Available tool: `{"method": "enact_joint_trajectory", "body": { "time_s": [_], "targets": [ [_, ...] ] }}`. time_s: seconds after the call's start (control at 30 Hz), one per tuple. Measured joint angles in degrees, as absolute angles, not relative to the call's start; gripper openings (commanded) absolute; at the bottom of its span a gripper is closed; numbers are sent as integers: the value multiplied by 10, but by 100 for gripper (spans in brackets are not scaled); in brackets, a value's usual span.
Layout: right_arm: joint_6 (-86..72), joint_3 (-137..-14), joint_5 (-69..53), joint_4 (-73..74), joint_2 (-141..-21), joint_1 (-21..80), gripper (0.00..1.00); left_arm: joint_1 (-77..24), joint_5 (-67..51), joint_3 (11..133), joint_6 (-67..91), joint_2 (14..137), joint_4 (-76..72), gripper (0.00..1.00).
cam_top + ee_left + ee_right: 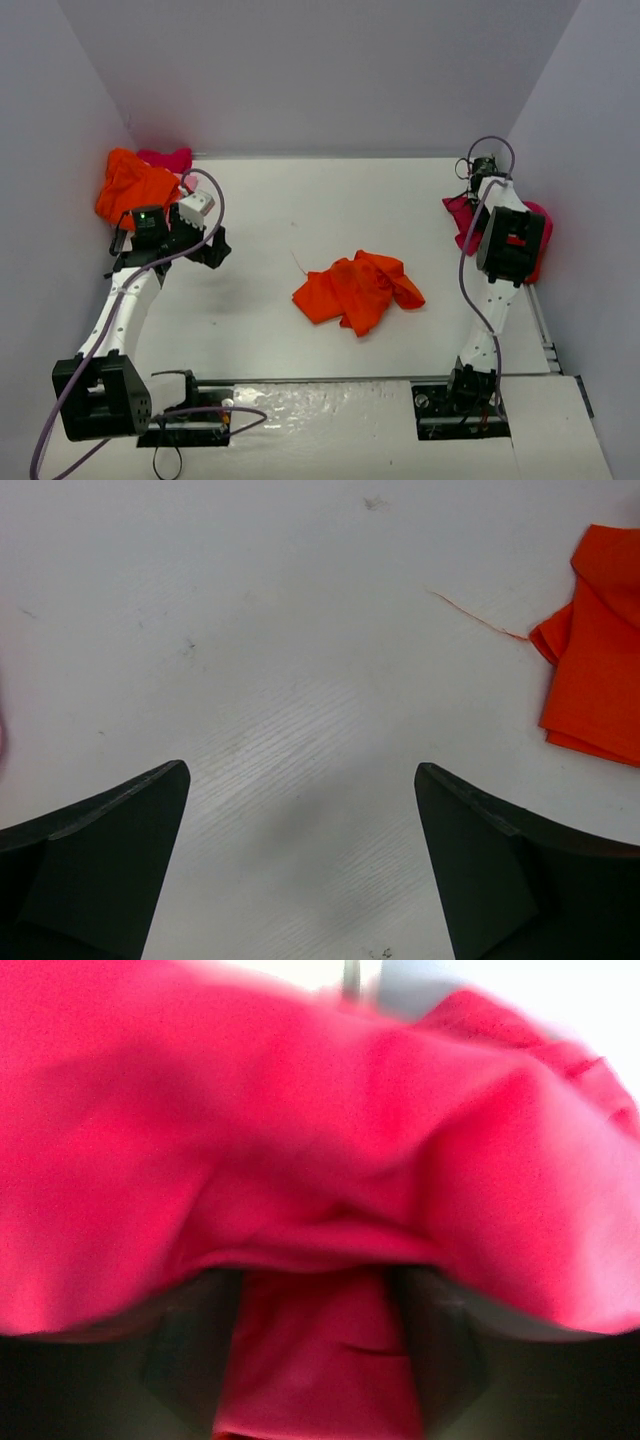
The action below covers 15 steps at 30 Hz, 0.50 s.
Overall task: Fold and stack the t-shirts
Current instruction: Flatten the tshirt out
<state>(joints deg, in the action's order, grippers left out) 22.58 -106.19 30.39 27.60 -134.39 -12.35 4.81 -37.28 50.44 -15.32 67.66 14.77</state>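
— While one orange t-shirt lies crumpled in the middle of the table, where do the others sit?
— A second orange t-shirt is bunched in the far left corner, with a magenta t-shirt just behind it. A pink-red t-shirt is heaped at the right edge, against the right arm.
— And the right gripper?
— Its wrist view is filled with that pink-red cloth (blurred, mind). Its fingers stand apart with a fold hanging between them, but whether they pinch it cannot be told.
— The left gripper?
— Spread wide and holding nothing, it hangs over bare table left of the middle shirt. That shirt's edge shows at the right of its view, beside a loose orange thread.
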Motion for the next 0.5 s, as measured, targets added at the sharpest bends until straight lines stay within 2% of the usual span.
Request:
{"method": "enact_joint_trajectory", "body": {
  "time_s": [0.07,0.17,0.2,0.37,0.5],
  "targets": [
    [223,-1022,263,269,-1290,-108,67,32,-387,524,-171,695,177,94],
    [224,-974,223,269,-1199,-83,80,-8,-415,583,-204,742,242,95],
    [225,-953,205,267,-1160,-73,82,-26,-424,604,-219,761,262,95],
    [228,-886,87,284,-986,-41,82,-115,-461,665,-284,842,357,95],
    [227,-851,19,294,-912,-41,81,-166,-481,694,-320,902,428,95]
  ]
}}
